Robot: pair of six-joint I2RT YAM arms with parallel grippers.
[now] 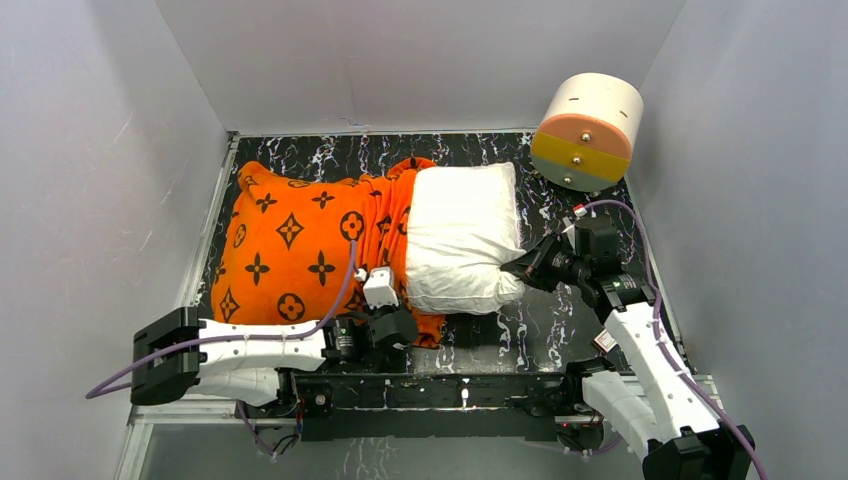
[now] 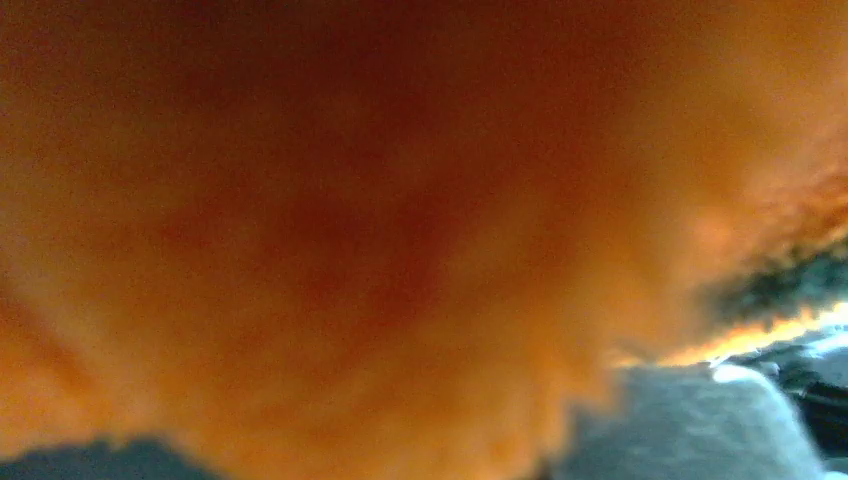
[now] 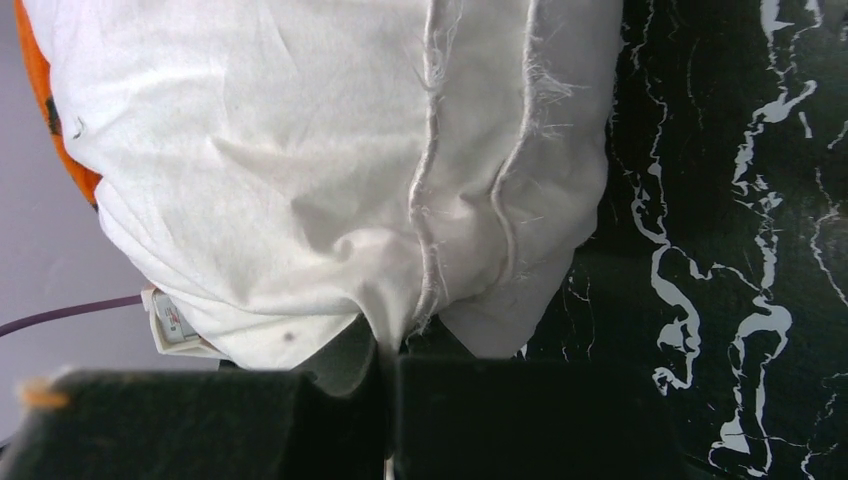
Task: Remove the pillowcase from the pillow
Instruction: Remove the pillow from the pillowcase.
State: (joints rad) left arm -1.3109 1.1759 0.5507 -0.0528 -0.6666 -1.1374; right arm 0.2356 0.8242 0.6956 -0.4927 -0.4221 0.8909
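The orange pillowcase (image 1: 295, 245) with black motifs covers the left part of the pillow. The white pillow (image 1: 462, 235) sticks out of it on the right, about half bared. My right gripper (image 1: 520, 266) is shut on the pillow's near right end; in the right wrist view the white fabric (image 3: 330, 170) is pinched between the two black pads (image 3: 500, 410). My left gripper (image 1: 398, 322) sits at the pillowcase's near bunched edge. The left wrist view is filled by blurred orange cloth (image 2: 380, 220), so its jaws are hidden.
A white-and-orange round drum (image 1: 588, 128) stands at the back right corner. Grey walls close in the black marbled table (image 1: 560, 320) on the left, back and right. The black base rail (image 1: 440, 390) runs along the near edge.
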